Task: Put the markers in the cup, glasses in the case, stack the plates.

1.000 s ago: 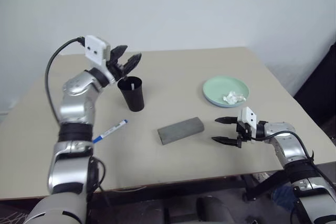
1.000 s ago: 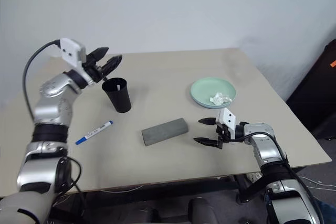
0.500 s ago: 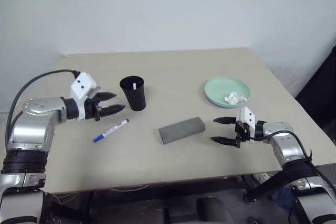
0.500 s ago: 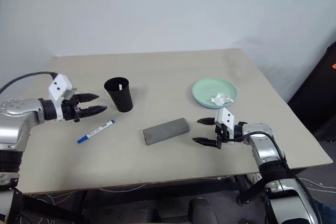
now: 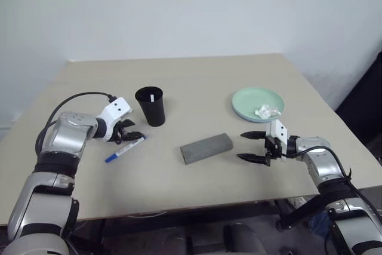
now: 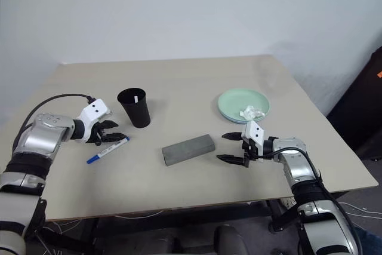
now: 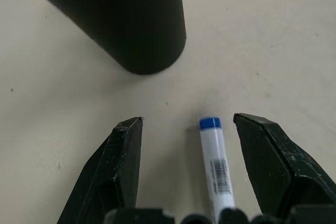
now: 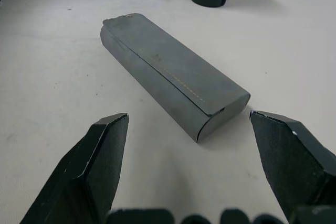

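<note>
The left end effector (image 7: 181, 129) is released low over the tabletop (image 5: 197, 82), a marker (image 7: 216, 166) lying between its fingers, the cup (image 5: 150, 106) just beyond. The right end effector (image 5: 255, 146), also released, faces the closed case (image 5: 206, 147); farther off sits the green plate (image 5: 248, 101).

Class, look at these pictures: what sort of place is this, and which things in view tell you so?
Probably a plain indoor test room: a bare beige table against a blank white wall, with a few everyday props set out, like a black cup and grey case.
</note>
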